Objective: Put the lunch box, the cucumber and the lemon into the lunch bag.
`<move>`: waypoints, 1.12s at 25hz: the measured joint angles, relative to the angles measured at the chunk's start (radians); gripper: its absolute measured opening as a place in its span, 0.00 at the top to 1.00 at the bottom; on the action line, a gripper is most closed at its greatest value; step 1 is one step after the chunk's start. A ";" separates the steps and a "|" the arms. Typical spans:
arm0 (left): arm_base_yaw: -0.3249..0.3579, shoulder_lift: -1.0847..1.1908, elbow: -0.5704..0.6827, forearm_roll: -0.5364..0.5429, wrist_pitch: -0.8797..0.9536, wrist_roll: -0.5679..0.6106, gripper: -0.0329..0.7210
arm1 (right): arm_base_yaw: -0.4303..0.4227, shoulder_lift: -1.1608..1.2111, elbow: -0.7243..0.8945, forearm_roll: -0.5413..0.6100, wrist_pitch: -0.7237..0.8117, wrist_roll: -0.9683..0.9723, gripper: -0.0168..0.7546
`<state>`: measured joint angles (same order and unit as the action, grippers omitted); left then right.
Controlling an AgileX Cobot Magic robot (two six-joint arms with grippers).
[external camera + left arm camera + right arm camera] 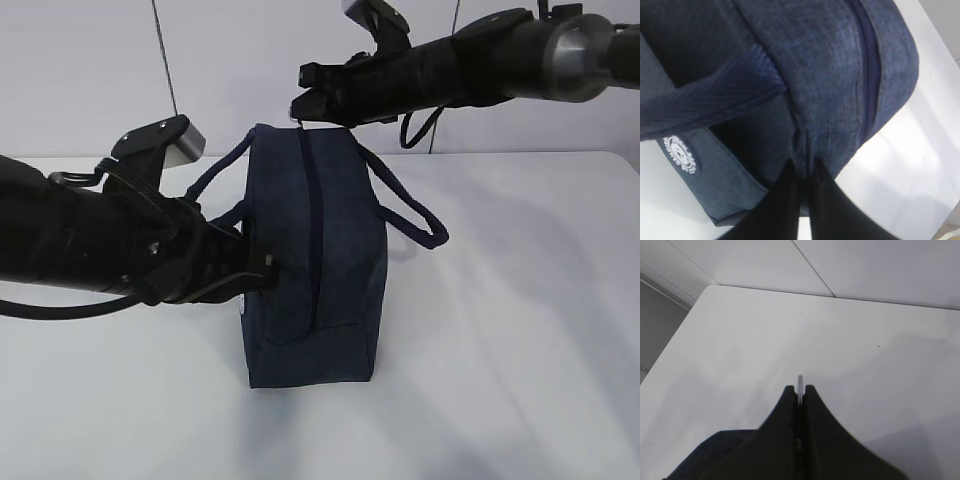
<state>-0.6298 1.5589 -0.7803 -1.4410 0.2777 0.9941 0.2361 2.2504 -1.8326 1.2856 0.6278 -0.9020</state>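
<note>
On table (520,300): one lunch bag (310,260), two handles, zipper closed.

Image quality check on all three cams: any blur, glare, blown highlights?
Exterior view: sharp, even light, soft shadow under the lunch bag, the table bright but not clipped. Left wrist view: bag fabric soft and close, the left claw a black silhouette, table blown out on the right. Right wrist view: the right claw dark and featureless, no glare.

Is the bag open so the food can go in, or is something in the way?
The zipper along the top of the boxy dark navy fabric lunch bag looks closed, so it blocks the way in. No lunch box, cucumber or lemon shows. The left gripper pinches the bag's fabric.
</note>
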 joint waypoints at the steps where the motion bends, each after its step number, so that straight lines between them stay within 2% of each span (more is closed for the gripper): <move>1: 0.000 0.000 0.000 0.000 0.000 0.000 0.95 | -0.003 0.010 -0.013 -0.003 0.009 0.008 1.00; 10: 0.000 0.000 0.000 0.002 -0.002 0.000 0.95 | -0.045 0.089 -0.132 -0.077 0.092 0.086 1.00; 28: 0.000 0.000 0.000 0.023 -0.006 0.000 0.95 | -0.107 0.317 -0.441 -0.130 0.348 0.260 1.00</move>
<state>-0.6298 1.5589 -0.7803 -1.4182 0.2719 0.9941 0.1288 2.5679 -2.2735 1.1558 0.9758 -0.6418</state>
